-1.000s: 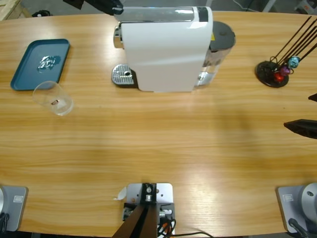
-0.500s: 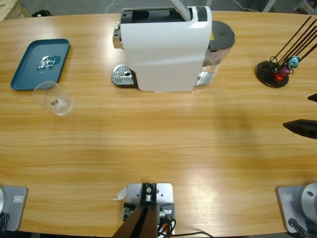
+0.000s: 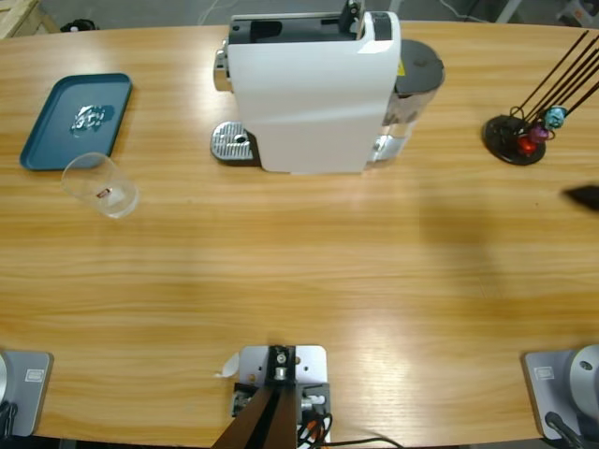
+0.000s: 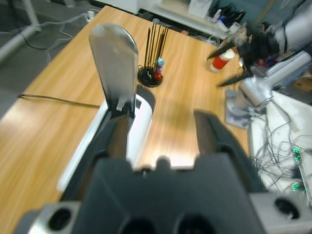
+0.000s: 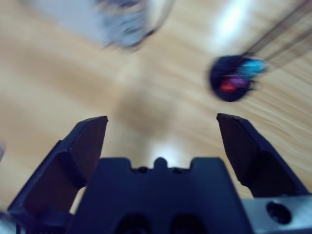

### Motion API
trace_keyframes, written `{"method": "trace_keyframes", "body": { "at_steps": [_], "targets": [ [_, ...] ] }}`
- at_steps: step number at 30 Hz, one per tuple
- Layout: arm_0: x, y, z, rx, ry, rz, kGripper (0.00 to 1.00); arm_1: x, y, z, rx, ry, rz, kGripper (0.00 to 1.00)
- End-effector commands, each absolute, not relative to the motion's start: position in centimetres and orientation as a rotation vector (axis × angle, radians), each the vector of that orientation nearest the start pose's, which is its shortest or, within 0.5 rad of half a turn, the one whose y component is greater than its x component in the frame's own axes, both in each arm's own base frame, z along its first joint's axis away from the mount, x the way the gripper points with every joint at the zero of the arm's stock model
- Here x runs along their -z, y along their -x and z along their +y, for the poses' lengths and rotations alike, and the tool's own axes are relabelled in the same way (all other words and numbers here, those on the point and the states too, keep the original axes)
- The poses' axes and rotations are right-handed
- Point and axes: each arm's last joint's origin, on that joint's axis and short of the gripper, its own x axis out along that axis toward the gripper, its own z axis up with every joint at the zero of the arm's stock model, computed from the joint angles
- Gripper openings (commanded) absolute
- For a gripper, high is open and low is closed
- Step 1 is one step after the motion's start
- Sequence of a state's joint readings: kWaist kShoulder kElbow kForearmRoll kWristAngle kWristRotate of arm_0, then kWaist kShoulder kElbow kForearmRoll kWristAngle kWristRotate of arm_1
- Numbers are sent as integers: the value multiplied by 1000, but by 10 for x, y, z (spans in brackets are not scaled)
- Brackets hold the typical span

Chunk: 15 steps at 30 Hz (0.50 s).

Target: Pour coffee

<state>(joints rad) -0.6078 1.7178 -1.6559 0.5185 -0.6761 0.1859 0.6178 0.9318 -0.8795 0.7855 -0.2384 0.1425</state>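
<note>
The right pincer (image 5: 161, 131) gapes wide over blurred worktop, a black capsule stand with thin rods (image 5: 233, 78) at one o'clock. Only its black tip (image 3: 585, 196) shows overhead, further withdrawn than before. The left pincer (image 4: 163, 131) stands apart beside the white coffee machine's (image 3: 309, 94) raised silver lever (image 4: 114, 68). A clear glass cup (image 3: 100, 185) lies at nine o'clock on the wooden worktop (image 3: 299, 271).

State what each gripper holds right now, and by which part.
Nothing is held. The right gripper is open over bare table; the left gripper is open, one jaw beside the coffee machine's raised lever, not clamping it.
</note>
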Motion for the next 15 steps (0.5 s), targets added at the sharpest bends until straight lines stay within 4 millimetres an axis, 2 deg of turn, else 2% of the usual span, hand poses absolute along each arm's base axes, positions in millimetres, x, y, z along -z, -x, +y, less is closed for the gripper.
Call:
{"method": "trace_keyframes", "body": {
  "at_steps": [1,3,6,10,15],
  "targets": [
    [-388,-191,-185,1121,-323,621,1000,-319,-107,20,73,40,725,812],
    [-375,-172,-175,1115,-333,662,1000,-304,-120,20,132,12,742,812],
    [-367,-159,-164,1095,-322,689,1000,-280,-134,24,161,-31,752,811],
    [-369,-157,-163,1090,-308,690,1000,-250,-145,28,163,-57,742,806],
    [-374,-157,-165,1094,-299,681,1000,-243,-150,29,159,-61,709,801]
  ]
}}
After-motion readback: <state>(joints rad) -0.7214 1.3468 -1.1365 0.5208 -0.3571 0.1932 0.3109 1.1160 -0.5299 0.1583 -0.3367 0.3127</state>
